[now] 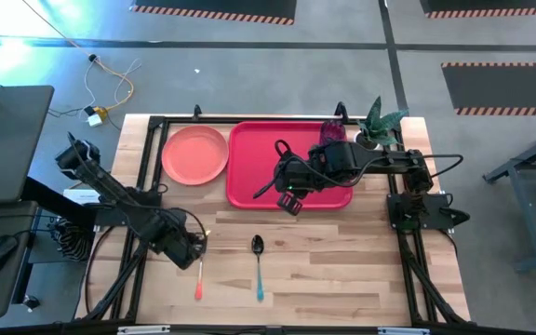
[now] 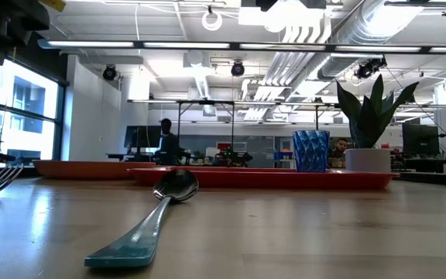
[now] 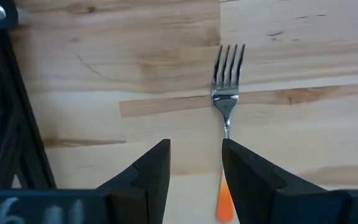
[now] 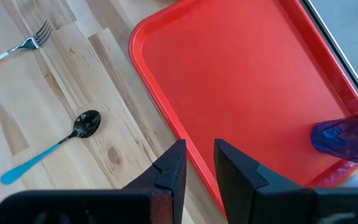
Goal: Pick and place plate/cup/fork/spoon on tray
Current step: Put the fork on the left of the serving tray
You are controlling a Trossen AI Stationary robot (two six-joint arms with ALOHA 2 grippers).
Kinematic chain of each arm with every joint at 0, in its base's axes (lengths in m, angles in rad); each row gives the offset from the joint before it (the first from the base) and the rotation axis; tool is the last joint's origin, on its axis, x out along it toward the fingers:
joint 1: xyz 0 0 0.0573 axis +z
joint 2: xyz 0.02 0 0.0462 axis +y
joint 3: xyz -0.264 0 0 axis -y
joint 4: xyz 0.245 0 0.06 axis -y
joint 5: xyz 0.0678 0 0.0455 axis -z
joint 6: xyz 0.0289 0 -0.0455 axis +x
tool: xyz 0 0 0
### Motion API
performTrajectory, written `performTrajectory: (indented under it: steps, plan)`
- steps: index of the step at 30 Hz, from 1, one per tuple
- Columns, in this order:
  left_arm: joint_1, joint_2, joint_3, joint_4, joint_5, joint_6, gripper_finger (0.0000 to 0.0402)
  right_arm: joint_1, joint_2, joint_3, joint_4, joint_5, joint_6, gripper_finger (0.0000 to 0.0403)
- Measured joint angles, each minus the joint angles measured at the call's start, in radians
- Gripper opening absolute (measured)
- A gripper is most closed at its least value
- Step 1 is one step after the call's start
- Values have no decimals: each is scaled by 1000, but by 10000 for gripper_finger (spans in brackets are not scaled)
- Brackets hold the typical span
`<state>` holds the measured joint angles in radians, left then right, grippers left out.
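Nearest the low camera, the spoon (image 2: 142,225) is seen lying flat on the wooden table (image 2: 300,232), its light blue handle toward the lens and its dark bowl pointing away toward the tray (image 2: 269,178). The left gripper (image 3: 194,165) is held low over the table near its front left part, and its two dark fingers (image 3: 151,171) are parted with only bare wood between them. The fork (image 3: 227,93) is found just beside one of those fingers, its orange handle running alongside that finger and its silver tines pointing away from the wrist; whether the finger touches the handle cannot be told. From above, the fork (image 1: 199,274) and the spoon (image 1: 258,265) are seen lying roughly parallel on the front half of the table, near each other but apart. The right gripper (image 4: 197,165) is held above the front edge of the tray (image 4: 241,81), its fingers (image 4: 173,165) slightly parted and nothing gripped between them. The cup (image 4: 344,137) is stood upright inside the tray at a far corner; in the overhead view the cup (image 1: 332,131) is placed close beside a white pot with a green plant (image 1: 377,126), which stands on the table just off the tray. The pink plate (image 1: 194,154) is set on the table just beside the tray's left side.
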<state>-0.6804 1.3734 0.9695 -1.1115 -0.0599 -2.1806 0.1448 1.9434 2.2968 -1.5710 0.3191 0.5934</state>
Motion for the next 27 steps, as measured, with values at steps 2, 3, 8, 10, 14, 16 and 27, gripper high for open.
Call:
performTrajectory:
  steps: [2,3,8,10,14,16,27]
  plan:
    - [-6,32,0,30,-1,-22,133,0,0,0,0,-1,0,74]
    - [-10,47,0,48,-2,-29,133,0,0,0,0,-1,-2,74]
    - [-10,123,0,145,-5,-42,133,0,0,0,0,-13,-18,74]
    - [-10,153,0,173,-5,-43,133,0,0,0,0,-16,-18,74]
    - [-10,199,0,209,-5,-62,133,0,0,0,0,-42,-18,74]
    - [-10,215,0,223,-2,-67,133,0,0,0,0,-43,-19,74]
    - [-10,285,0,275,2,-71,133,0,0,0,0,-43,-22,74]
